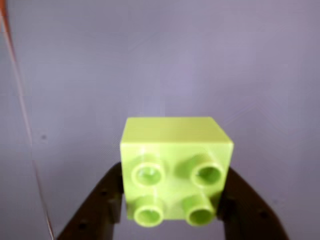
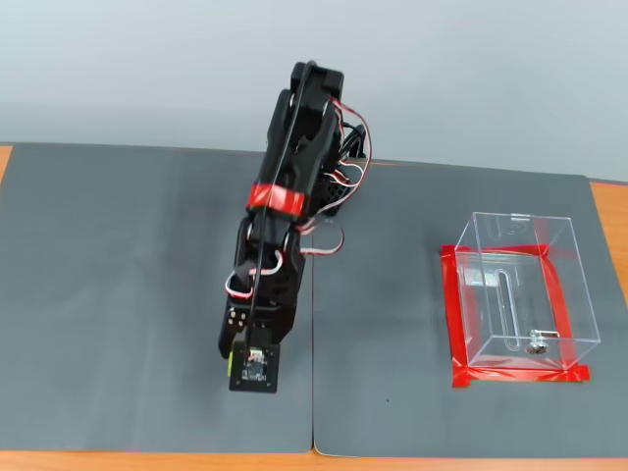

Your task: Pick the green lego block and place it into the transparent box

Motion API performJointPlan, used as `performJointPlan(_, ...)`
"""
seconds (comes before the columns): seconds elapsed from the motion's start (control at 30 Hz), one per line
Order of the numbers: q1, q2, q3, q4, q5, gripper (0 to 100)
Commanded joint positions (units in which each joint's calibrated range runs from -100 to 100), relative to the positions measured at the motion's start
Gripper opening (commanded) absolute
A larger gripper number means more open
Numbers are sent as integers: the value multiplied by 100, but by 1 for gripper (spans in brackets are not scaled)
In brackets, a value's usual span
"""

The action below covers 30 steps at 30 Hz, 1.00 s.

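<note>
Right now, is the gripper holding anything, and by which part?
Yes: the small lime-green four-stud plastic brick, clamped between the dark fingers on its two opposite side faces, studs facing the wrist camera.

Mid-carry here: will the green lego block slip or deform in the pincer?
The green lego block looks like rigid moulded plastic, so probably no deforming. Its glossy faces could slide a little. The pincer grips two flat opposite sides, which likely keeps it steady.

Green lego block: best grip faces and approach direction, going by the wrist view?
Take the green lego block on its two flat side walls, one finger per side, coming at the studded face. Those walls are parallel and smooth, while the four round studs would give poor contact. The gripper is already set that way, with a finger against each side. The fixed view hides the contact.
</note>
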Motion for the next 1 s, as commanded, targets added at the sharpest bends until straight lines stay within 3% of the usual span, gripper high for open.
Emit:
performJointPlan(0.0, 32, -827, -37, 108, -27, 12)
performJointPlan(0.33, -42, -3048, -46, 1679, -58, 12)
performJointPlan(0.6, -72, -3582, -127, 1723, -423, 12)
performJointPlan(0.97, -1848, -3056, -986, 1723, -454, 12)
